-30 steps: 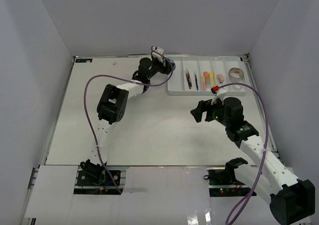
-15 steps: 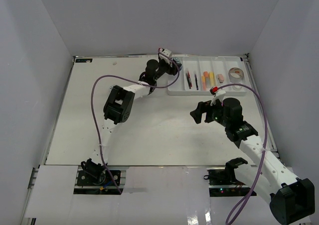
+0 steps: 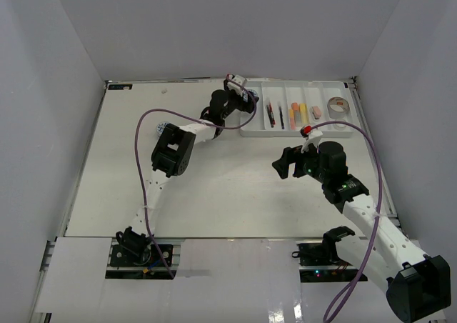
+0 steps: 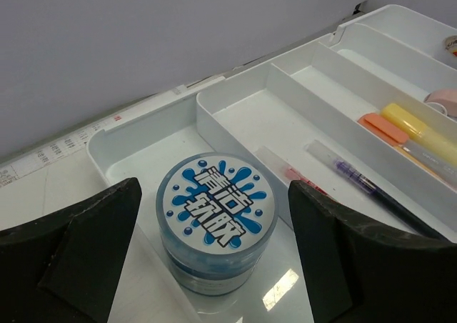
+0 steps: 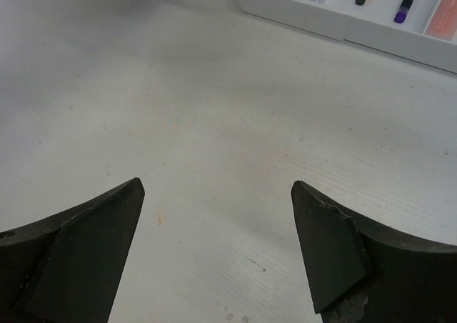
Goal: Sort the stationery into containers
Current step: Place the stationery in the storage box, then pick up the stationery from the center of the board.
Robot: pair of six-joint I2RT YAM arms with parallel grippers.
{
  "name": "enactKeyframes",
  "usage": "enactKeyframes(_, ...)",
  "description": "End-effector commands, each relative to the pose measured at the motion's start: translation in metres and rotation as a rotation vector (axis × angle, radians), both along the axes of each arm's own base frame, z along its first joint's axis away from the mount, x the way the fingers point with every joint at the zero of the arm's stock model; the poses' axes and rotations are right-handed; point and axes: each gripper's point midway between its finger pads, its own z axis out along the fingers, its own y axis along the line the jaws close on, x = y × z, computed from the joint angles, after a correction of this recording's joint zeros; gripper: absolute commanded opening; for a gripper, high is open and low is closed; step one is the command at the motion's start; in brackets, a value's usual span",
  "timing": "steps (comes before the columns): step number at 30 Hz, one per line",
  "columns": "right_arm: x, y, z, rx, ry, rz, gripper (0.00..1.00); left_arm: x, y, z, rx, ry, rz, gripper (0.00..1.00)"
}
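Note:
A round jar (image 4: pixel 216 212) with a blue-patterned lid stands upright in the leftmost compartment of the white tray (image 3: pixel 285 132). My left gripper (image 3: pixel 245 98) is open around it, with a gap between the jar and each finger (image 4: pixel 71 266). Another blue-lidded jar (image 3: pixel 163 128) sits on the table beside the left arm's elbow. The other compartments hold a red pen (image 3: pixel 270 112), a black pen (image 3: pixel 281 116), an orange marker (image 3: pixel 293 114), a yellow marker (image 3: pixel 302 111), a pink eraser (image 3: pixel 315 111) and a tape roll (image 3: pixel 338 107). My right gripper (image 3: pixel 282 162) hangs open over bare table, holding nothing.
The tray lies against the back right corner, close to the back and right walls. A purple cable (image 3: pixel 139 173) loops off the left arm over the table's left half. The right wrist view shows the tray's near rim (image 5: pixel 300 8) ahead.
My left gripper carried the jar rightwards into the tray's leftmost compartment and opened, leaving it standing there. The second jar now shows beside the left arm. The right arm stayed put.

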Motion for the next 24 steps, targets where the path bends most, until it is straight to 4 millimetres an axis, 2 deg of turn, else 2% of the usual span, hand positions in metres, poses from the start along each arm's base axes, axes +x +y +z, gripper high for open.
enactKeyframes(1, 0.002, 0.001, 0.006, 0.002, -0.035, 0.015, 0.90, 0.003, -0.003, 0.068, -0.061, -0.094, -0.005, 0.95)
enactKeyframes(3, 0.003, 0.002, 0.009, 0.005, -0.042, 0.015, 0.90, 0.000, -0.003, 0.082, -0.078, -0.103, -0.006, 0.98)
enactKeyframes(4, 0.002, 0.001, 0.009, 0.003, -0.041, 0.015, 0.90, -0.002, -0.001, 0.099, -0.093, -0.123, -0.005, 0.98)
enactKeyframes(7, 0.002, 0.001, 0.011, 0.004, -0.047, 0.016, 0.90, -0.008, 0.003, 0.117, -0.110, -0.135, 0.000, 0.98)
enactKeyframes(8, 0.001, 0.001, 0.011, 0.002, -0.047, 0.018, 0.90, -0.013, 0.007, 0.143, -0.127, -0.160, 0.008, 0.98)
enactKeyframes(9, 0.001, 0.001, 0.012, 0.003, -0.050, 0.015, 0.90, -0.015, 0.011, 0.154, -0.140, -0.160, 0.022, 0.98)
enactKeyframes(10, 0.002, 0.000, 0.014, 0.004, -0.057, 0.014, 0.90, -0.018, 0.017, 0.153, -0.138, -0.139, 0.043, 0.98)
enactKeyframes(11, 0.002, 0.000, 0.015, 0.004, -0.060, 0.013, 0.90, -0.017, 0.029, 0.160, -0.146, -0.117, 0.110, 0.98)
enactKeyframes(12, 0.002, 0.000, 0.016, 0.004, -0.066, 0.012, 0.90, -0.024, 0.042, 0.191, -0.172, -0.138, 0.152, 0.98)
enactKeyframes(13, 0.001, 0.000, 0.017, 0.005, -0.067, 0.012, 0.90, -0.028, 0.052, 0.175, -0.145, -0.078, 0.198, 0.98)
enactKeyframes(14, 0.001, 0.000, 0.019, 0.008, -0.072, 0.016, 0.90, -0.032, 0.077, 0.202, -0.169, -0.088, 0.304, 0.98)
enactKeyframes(15, 0.000, 0.001, 0.020, 0.010, -0.075, 0.017, 0.90, -0.036, 0.089, 0.203, -0.158, -0.066, 0.355, 0.98)
enactKeyframes(16, 0.001, 0.001, 0.021, 0.011, -0.076, 0.017, 0.90, -0.041, 0.103, 0.178, -0.099, 0.006, 0.412, 0.98)
enactKeyframes(18, 0.000, 0.001, 0.022, 0.016, -0.082, 0.024, 0.90, -0.049, 0.136, 0.172, -0.056, 0.048, 0.543, 0.98)
enactKeyframes(19, -0.001, 0.002, 0.023, 0.017, -0.084, 0.028, 0.90, -0.059, 0.153, 0.177, -0.029, 0.072, 0.591, 0.98)
enactKeyframes(20, -0.001, 0.002, 0.023, 0.019, -0.085, 0.032, 0.90, -0.068, 0.168, 0.156, 0.010, 0.120, 0.637, 0.98)
enactKeyframes(21, -0.002, 0.002, 0.024, 0.021, -0.089, 0.033, 0.90, -0.074, 0.180, 0.149, 0.030, 0.148, 0.671, 0.98)
enactKeyframes(22, -0.002, 0.003, 0.024, 0.023, -0.088, 0.034, 0.90, -0.084, 0.204, 0.146, 0.055, 0.188, 0.734, 0.98)
enactKeyframes(23, -0.003, 0.003, 0.023, 0.025, -0.085, 0.038, 0.90, -0.093, 0.217, 0.125, 0.052, 0.250, 0.767, 0.98)
enactKeyframes(24, -0.003, 0.003, 0.025, 0.028, -0.088, 0.039, 0.90, -0.099, 0.230, 0.115, 0.054, 0.286, 0.793, 0.98)
